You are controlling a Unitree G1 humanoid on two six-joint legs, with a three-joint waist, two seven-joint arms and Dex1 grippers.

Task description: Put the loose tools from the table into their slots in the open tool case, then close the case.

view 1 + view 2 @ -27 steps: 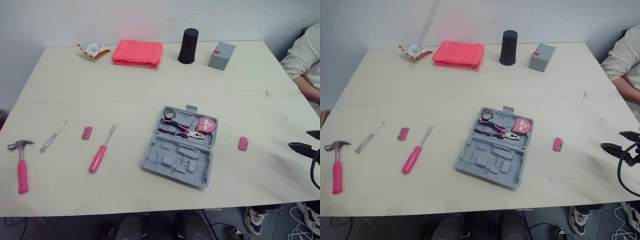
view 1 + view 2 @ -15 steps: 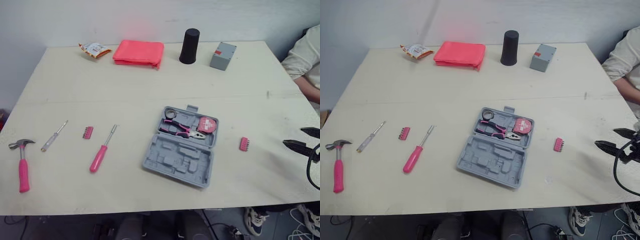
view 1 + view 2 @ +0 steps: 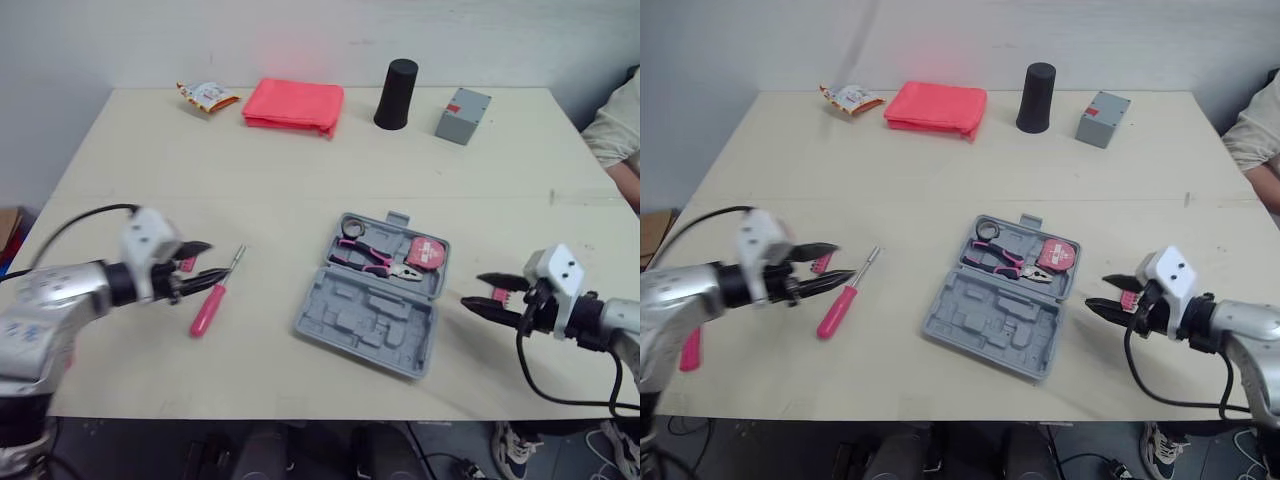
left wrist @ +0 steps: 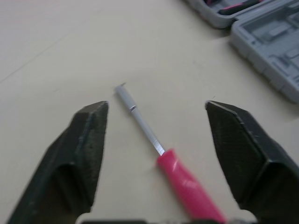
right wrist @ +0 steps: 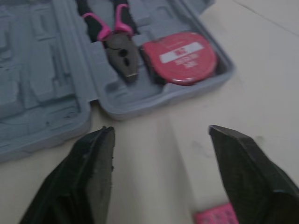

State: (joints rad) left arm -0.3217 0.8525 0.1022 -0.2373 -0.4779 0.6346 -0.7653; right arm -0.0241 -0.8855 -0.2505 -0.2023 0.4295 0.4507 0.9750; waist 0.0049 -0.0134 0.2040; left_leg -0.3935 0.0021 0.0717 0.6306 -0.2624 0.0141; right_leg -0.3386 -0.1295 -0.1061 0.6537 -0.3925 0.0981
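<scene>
Both the left end effector (image 3: 208,259) and right end effector (image 3: 473,290) are spread wide. The pink screwdriver (image 3: 209,306), centre left, could be rolled aside if pinched off-centre.

Left gripper (image 3: 213,260) and right gripper (image 3: 473,290) both spread wide, pointing inward

Wide-apart fingers (image 5: 88,179) facing open tool case (image 5: 42,93)

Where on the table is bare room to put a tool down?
Bare: the wide band between cloth and case, and the strip between screwdriver and case. Crowded: the far edge, by cup and box.
</scene>
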